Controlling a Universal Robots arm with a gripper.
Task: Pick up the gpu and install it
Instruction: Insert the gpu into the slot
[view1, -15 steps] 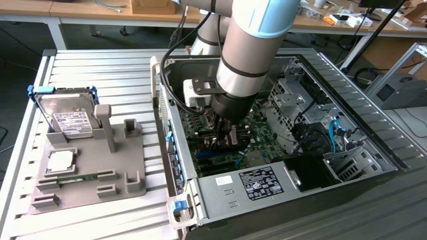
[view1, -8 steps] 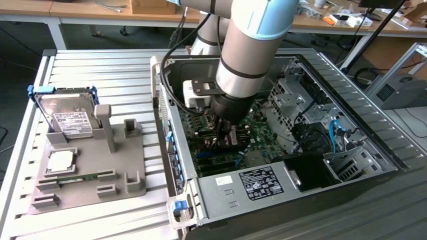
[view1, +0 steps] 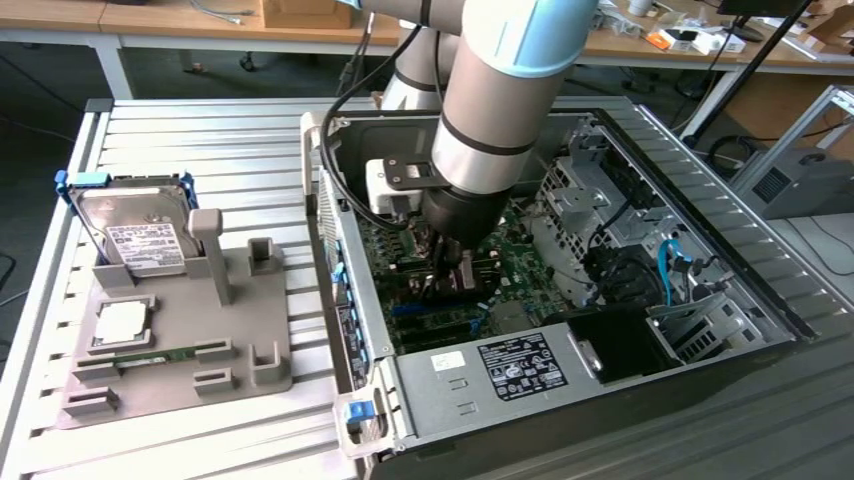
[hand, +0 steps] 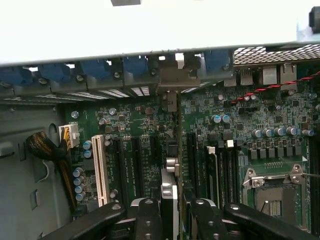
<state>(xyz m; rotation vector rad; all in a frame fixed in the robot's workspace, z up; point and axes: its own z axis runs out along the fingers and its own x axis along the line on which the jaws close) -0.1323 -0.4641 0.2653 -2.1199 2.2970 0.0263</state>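
Observation:
My gripper (view1: 454, 268) reaches down into the open computer case (view1: 747, 260), over the green motherboard (view1: 400, 300). In the wrist view, its two black fingers (hand: 147, 220) are closed on the gpu (hand: 172, 165). The card shows edge-on as a thin dark board standing upright between the expansion slots. Its silver end bracket (hand: 170, 80) lies against the rear slot openings of the case. From the exterior view the card is mostly hidden under the gripper.
A grey fixture (view1: 187, 350) on the exterior view's left holds a silver hard drive (view1: 134, 235), a square chip (view1: 120, 320) and a green RAM stick (view1: 147, 357). Inside the case are a white slot (hand: 99, 170), the CPU socket (hand: 272, 192), the power supply (view1: 521, 365) and blue cables (view1: 667, 265).

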